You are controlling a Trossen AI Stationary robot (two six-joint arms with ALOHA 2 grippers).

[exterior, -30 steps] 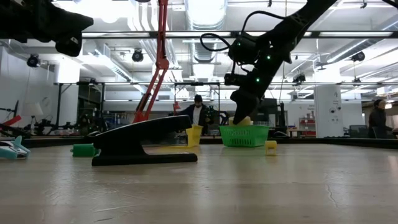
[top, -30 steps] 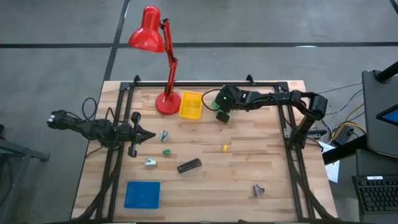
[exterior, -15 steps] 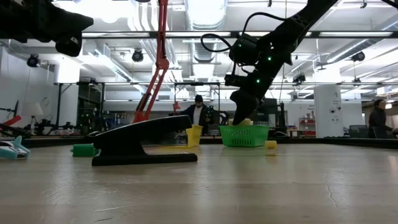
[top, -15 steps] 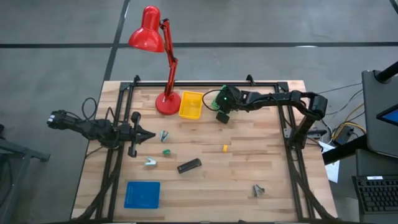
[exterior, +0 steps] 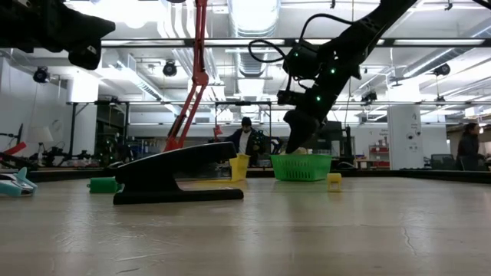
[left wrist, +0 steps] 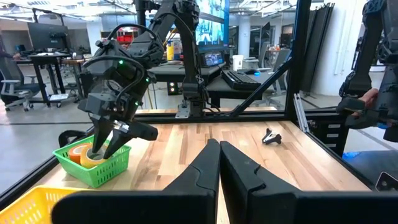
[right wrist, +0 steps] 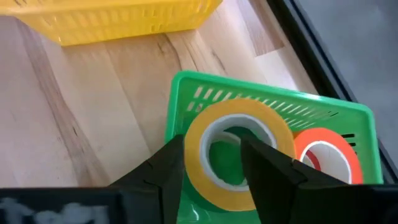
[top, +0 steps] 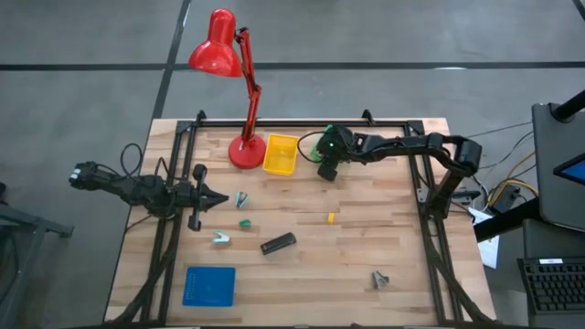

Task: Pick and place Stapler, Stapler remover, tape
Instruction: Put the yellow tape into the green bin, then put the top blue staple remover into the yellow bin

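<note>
From above, my right gripper sits over the green basket at the table's far side; my left gripper waits, closed, well apart. At table height, my fingers dip into that basket. From my right wrist, my fingers stand open around the yellow tape roll's rim, beside the orange roll, directly over the basket.

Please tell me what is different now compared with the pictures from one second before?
The right claw has opened a little in the green basket, its fingers straddling the wall of the yellow tape roll. The stapler, the yellow tray, the blue lid and the left claw stayed where they were.
</note>
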